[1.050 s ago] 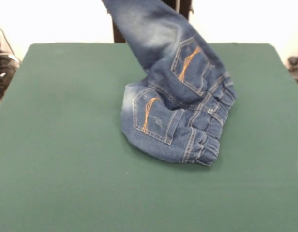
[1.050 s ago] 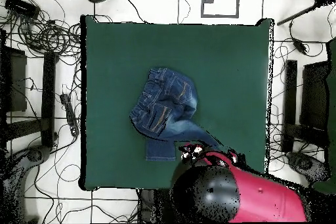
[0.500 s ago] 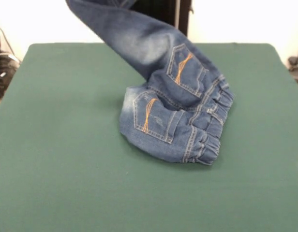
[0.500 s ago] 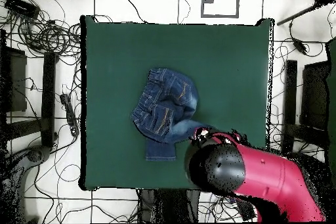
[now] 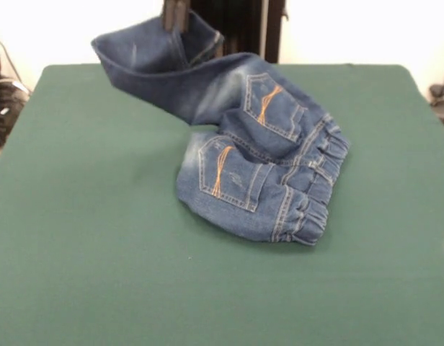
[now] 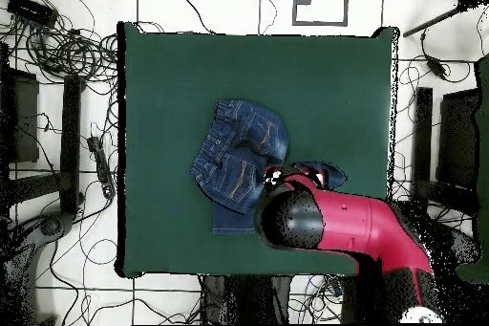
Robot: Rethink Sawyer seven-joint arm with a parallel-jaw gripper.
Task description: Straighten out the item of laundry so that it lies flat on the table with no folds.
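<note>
Claw (image 5: 176,16) showed only as two dark tips at about 12 o'clock in the front view, pinched together on the hem of one leg of the jeans (image 5: 262,169) and holding that end up off the counter (image 5: 99,252). From above, the red arm (image 6: 344,231) covered the claw, so the grip could be read from the front view only.

The jeans lay near the middle of the green counter. The seat and elastic waistband sat bunched in a rounded heap toward 4 o'clock of centre in the front view, both orange-stitched pockets facing up. The lifted leg ran from that heap up toward 11 o'clock, sagging in a curve between heap and claw. The second leg was mostly tucked under; the overhead view showed part of it poking out flat beside the arm.

Judging by the sag, the denim was soft and limp but fairly thick, light enough to lift by one hem and unlikely to slip on the felt-like top. The hems and waistband looked like the firmest places to grip.

Bare counter spread wide on every side, with most room toward 6 and 9 o'clock in the front view, while the hem hung near the far edge.
</note>
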